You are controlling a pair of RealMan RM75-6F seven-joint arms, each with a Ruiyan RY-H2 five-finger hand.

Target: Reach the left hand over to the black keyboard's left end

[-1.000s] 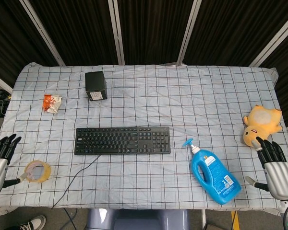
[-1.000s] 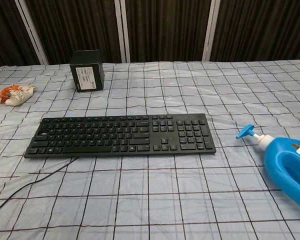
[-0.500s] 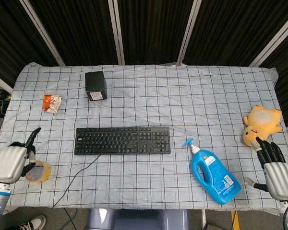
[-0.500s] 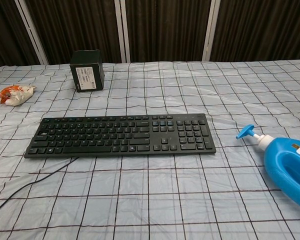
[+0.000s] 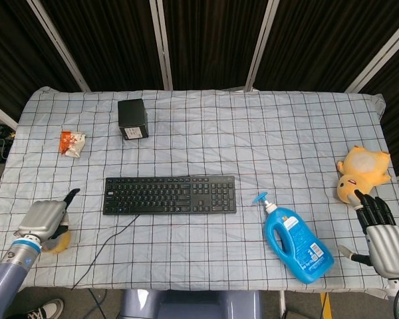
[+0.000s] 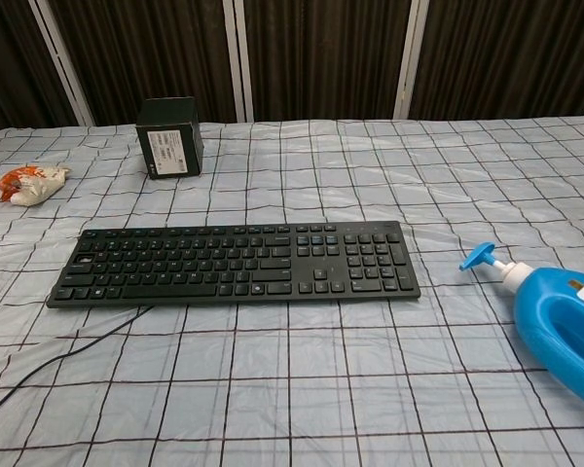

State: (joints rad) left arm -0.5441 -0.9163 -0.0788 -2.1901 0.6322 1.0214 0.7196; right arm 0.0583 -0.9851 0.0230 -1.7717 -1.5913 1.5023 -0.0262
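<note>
The black keyboard (image 5: 169, 195) lies flat at the table's middle, also seen in the chest view as keyboard (image 6: 234, 263). My left hand (image 5: 43, 218) hovers over the table's front left, back side up, a dark finger stretched toward the keyboard's left end. A gap of about one cloth square separates fingertip and keyboard. It holds nothing. My right hand (image 5: 384, 234) hovers at the front right corner, fingers spread and empty. The chest view shows neither hand clearly.
A tape roll (image 5: 56, 242) lies partly under my left hand. The keyboard's cable (image 5: 105, 247) runs off the front edge. At the back left sit a black box (image 5: 133, 118) and a snack packet (image 5: 73, 141). A blue bottle (image 5: 297, 239) and a yellow plush (image 5: 362, 171) lie at right.
My left hand has swung from the table's left edge inward and rightward toward the keyboard's left end, now covering part of the tape roll. The right hand has stayed put.
</note>
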